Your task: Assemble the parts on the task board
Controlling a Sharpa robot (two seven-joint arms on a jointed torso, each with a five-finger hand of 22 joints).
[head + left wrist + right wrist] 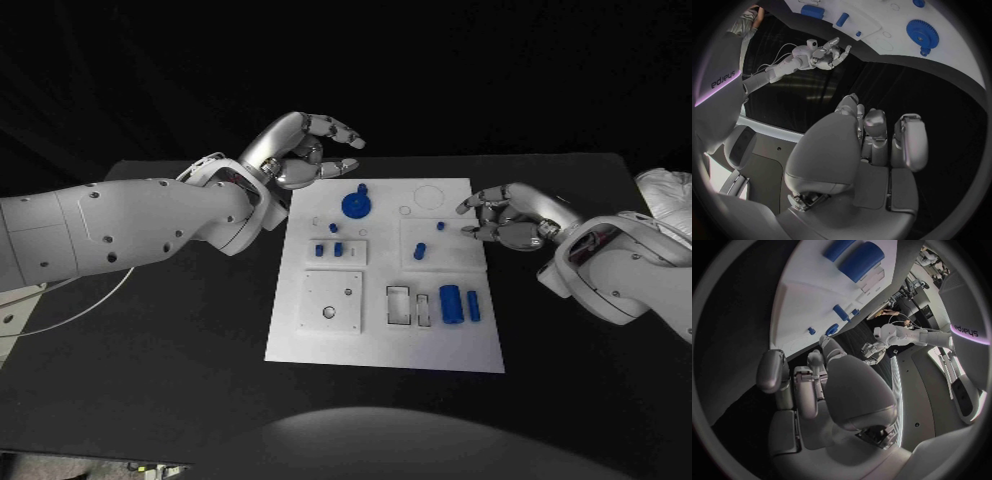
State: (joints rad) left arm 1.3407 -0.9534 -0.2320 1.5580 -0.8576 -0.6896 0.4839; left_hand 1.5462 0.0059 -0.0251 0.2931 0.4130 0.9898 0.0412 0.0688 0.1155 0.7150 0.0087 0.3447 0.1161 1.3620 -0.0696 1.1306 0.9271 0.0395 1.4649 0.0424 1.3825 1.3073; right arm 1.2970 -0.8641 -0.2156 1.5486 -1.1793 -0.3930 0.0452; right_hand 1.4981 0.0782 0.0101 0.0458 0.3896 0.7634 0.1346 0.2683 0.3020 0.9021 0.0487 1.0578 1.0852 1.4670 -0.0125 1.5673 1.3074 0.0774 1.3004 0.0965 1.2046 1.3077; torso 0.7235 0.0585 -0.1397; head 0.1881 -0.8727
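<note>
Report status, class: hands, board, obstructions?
Left hand and right hand hold nothing, fingers curled. Task board untouched, blue gear near its far edge. Nothing in the way.

In the left wrist view the task board (879, 30) is cut off by the circle's rim, so the blue gear (922, 33) shows but most of the board's near half does not. In the right wrist view the right hand (826, 390) covers the board's near edge, and the small blue pegs (841, 312) beside it are too small to tell apart. In the head view the small white ring outlines (428, 195) near the board's far edge are too faint to identify.
</note>
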